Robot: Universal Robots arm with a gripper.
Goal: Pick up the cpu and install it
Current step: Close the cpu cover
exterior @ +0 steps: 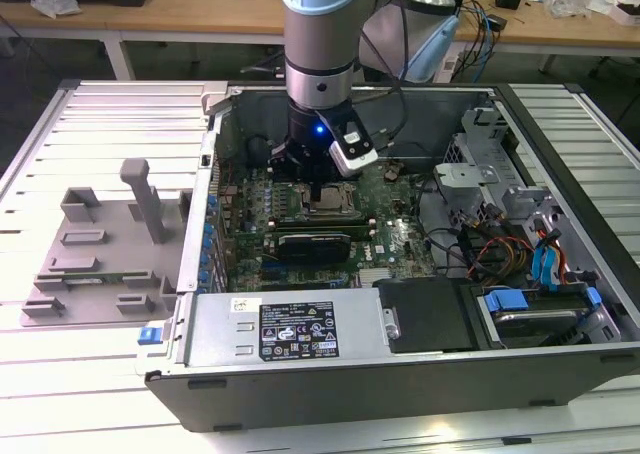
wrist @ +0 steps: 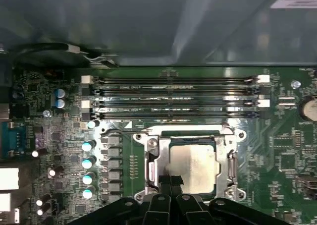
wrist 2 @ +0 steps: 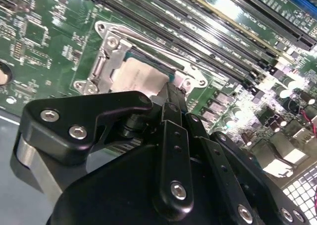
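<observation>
Gripper, black, low over the motherboard: claw drawn narrow, nothing seen between its tips.
The cpu lies flat inside the socket frame, with the claw at its edge in both wrist views. Recommended handling: keep chip level and square to frame; press lightly, never sideways, since pins beneath probably bend.

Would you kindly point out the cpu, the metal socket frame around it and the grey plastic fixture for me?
cpu [wrist: 193,165]: first wrist view, middle of its silvery top.
socket frame [wrist: 151,158]: first wrist view, one side bar.
grey fixture [exterior: 148,204]: exterior view, its upright post.
</observation>
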